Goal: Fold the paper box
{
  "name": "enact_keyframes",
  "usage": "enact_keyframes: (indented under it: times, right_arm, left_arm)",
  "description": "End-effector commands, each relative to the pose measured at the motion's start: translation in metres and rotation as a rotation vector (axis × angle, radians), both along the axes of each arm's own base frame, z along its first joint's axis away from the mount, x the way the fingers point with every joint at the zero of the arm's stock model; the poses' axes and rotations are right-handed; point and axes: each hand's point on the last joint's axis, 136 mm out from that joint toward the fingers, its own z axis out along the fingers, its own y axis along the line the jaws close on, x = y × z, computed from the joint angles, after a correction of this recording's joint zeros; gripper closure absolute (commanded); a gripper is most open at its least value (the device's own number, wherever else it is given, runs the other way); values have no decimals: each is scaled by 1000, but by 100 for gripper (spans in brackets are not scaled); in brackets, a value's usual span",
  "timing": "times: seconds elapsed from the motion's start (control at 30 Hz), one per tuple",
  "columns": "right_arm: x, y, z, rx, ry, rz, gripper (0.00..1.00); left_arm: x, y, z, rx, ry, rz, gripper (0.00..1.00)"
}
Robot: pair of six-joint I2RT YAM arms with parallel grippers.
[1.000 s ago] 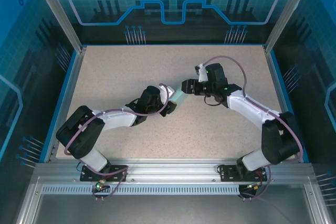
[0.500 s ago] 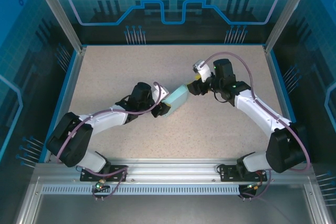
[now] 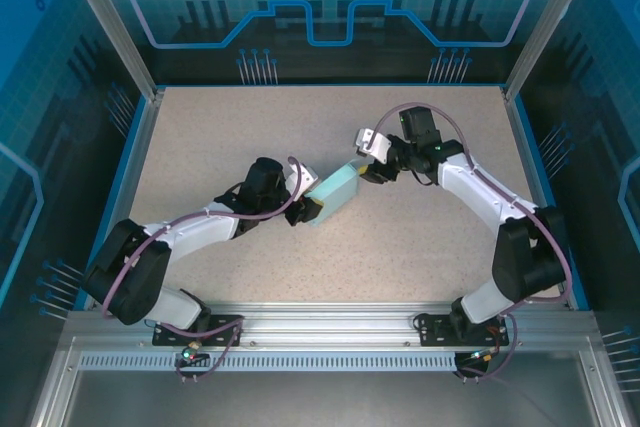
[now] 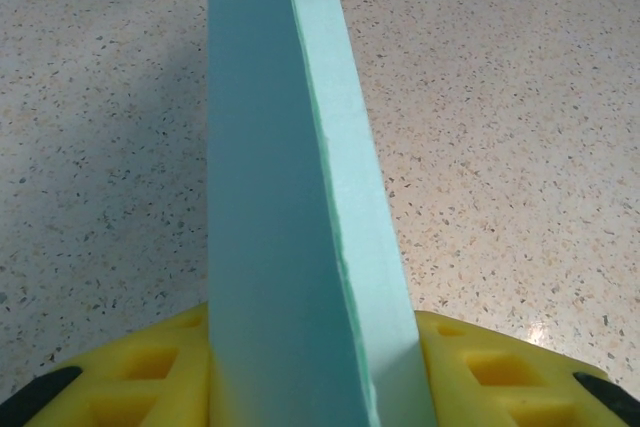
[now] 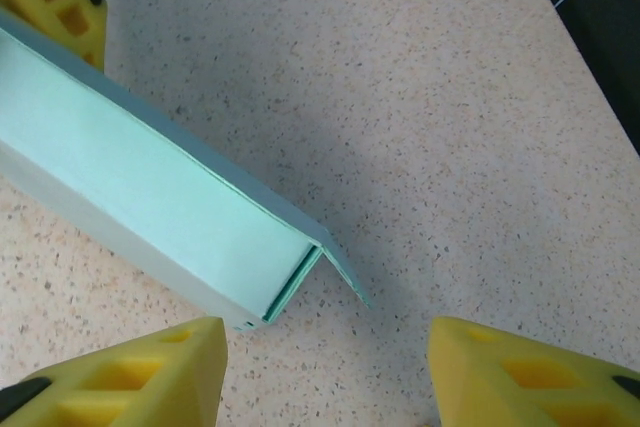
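Mid-table, between the arms: paper box (image 3: pixel 333 194), pale blue sleeve. Its near end is clamped in the left gripper (image 4: pixel 310 387), yellow pads (image 4: pixel 130 377) pressing both broad faces. The right gripper (image 5: pixel 320 377) is spread wide; the box's far end sits just beside one finger, unpinched.

Likely light, thin card that dents easily, so grip flat faces gently. The open end (image 5: pixel 288 282) looks hollow, with nothing seen inside; the end flap (image 5: pixel 340 272) is untucked.

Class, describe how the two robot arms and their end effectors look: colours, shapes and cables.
The left arm and right arm both have white links joined by bulky black joints. A purple cable runs along each. The left end effector and right end effector carry yellow fingers with moulded square hollows.
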Motion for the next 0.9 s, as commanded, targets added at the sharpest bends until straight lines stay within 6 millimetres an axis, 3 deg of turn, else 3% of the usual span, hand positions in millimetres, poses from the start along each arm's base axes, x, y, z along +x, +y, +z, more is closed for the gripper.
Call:
enact_keyframes:
  times: [0.0,0.37,0.73,0.87]
  right_arm:
    - [-1,2,1,-11,4,94,46]
    - [12,14,-16,-64,52,143,58]
    - [10,24,-24,-86,89,154,85]
    - [10,23,-19,-81,122,107,90]
  left_arm:
    - [-6,-3,12,-30,-22,-40,66]
    - [-6,-4,13,-42,-19,-39,66]
    - [-5,-5,12,-47,-17,-32,66]
    - [-1,-4,10,-46,-12,-15,66]
